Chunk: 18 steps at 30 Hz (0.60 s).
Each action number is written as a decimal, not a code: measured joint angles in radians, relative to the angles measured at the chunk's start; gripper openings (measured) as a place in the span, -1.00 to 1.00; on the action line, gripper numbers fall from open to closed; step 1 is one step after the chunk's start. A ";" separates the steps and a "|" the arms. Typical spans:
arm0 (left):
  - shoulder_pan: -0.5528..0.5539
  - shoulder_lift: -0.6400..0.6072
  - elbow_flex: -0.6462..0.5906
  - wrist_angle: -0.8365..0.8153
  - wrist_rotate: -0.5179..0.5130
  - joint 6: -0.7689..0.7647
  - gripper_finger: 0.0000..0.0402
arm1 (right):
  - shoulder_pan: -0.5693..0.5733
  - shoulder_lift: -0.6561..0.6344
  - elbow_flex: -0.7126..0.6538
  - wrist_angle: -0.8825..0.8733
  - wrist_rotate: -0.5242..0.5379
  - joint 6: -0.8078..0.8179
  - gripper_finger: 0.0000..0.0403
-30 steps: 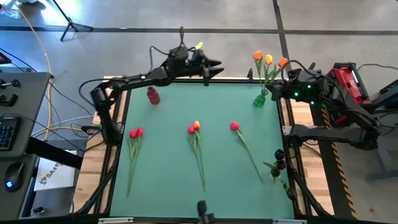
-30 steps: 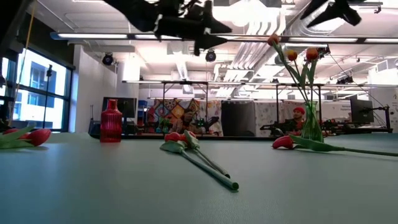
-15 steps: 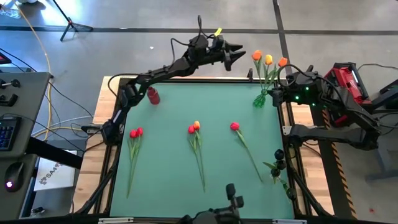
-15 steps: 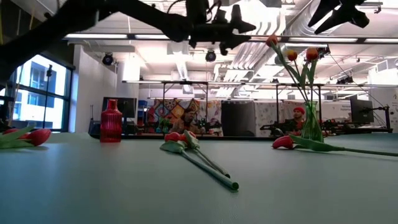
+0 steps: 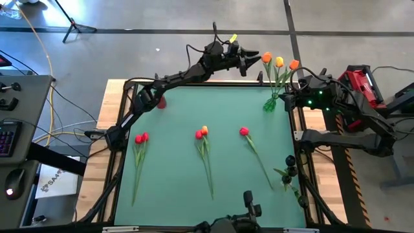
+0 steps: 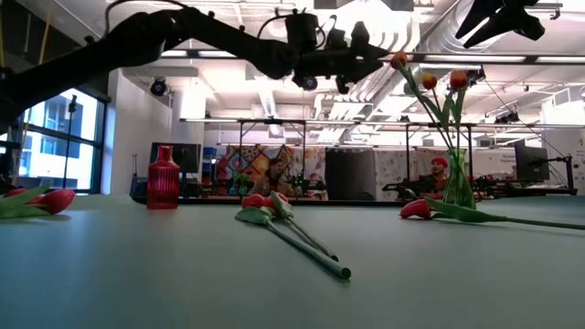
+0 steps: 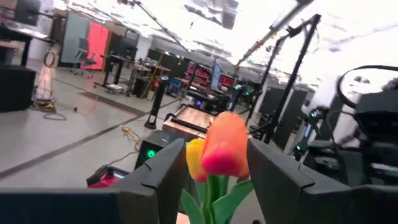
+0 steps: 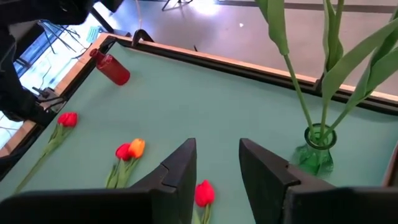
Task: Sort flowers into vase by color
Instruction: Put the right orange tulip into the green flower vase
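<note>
A green glass vase (image 5: 270, 103) stands at the table's far right and holds three tulips with orange (image 5: 267, 57), yellow (image 5: 279, 62) and orange (image 5: 294, 65) heads. My left gripper (image 5: 251, 62) is open, high above the far edge. Its fingers stand on either side of the leftmost orange head (image 7: 224, 148) and just short of it in the low view (image 6: 399, 60). My right gripper (image 5: 289, 97) is open and empty above the far right corner. Two red tulips (image 5: 140, 138), a red and orange pair (image 5: 202, 133) and one red tulip (image 5: 244, 131) lie flat on the mat.
A red vase (image 5: 160, 100) stands at the far left, partly under my left arm, and shows in the low view (image 6: 164, 178). The green mat (image 5: 226, 110) lies between the two vases. People sit in the room behind the table (image 6: 441, 169).
My left gripper has swung along the far edge toward the table's right, from above the middle of that edge up to the orange tulip head in the green vase. The flowers and vases have stayed where they were.
</note>
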 joint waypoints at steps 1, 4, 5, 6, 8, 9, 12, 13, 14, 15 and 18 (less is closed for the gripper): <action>-0.002 0.006 0.000 0.009 -0.014 -0.010 -0.23 | 0.000 0.000 0.000 0.000 -0.001 0.000 -0.50; -0.008 0.017 0.000 0.034 -0.035 -0.017 -0.29 | 0.000 0.000 0.000 0.000 -0.009 0.010 -0.57; -0.010 0.022 0.000 0.049 -0.040 -0.011 -0.30 | 0.000 0.000 0.000 0.000 -0.010 0.018 -0.59; -0.012 0.024 0.001 0.062 -0.044 -0.006 -0.32 | 0.000 0.000 0.000 0.000 -0.010 0.021 -0.61; -0.017 0.028 0.001 0.075 -0.052 -0.002 -0.34 | 0.000 0.000 0.000 0.000 -0.013 0.024 -0.65; -0.021 0.028 0.001 0.075 -0.064 0.003 -0.35 | 0.000 0.000 0.000 0.000 -0.017 0.024 -0.66; -0.032 0.028 0.001 0.080 -0.088 0.046 -0.38 | 0.000 0.000 0.000 0.000 -0.030 0.024 -0.70; -0.037 0.028 0.001 0.079 -0.093 0.060 -0.38 | 0.000 0.000 0.000 0.000 -0.033 0.024 -0.71; -0.042 0.028 0.001 0.078 -0.095 0.071 -0.39 | 0.000 0.000 0.000 0.000 -0.037 0.025 -0.72; -0.046 0.028 0.001 0.077 -0.094 0.078 -0.39 | 0.000 0.000 0.000 0.000 -0.037 0.025 -0.72; -0.057 0.027 0.001 0.054 -0.073 0.086 -0.40 | 0.000 0.000 0.000 0.001 -0.038 0.025 -0.73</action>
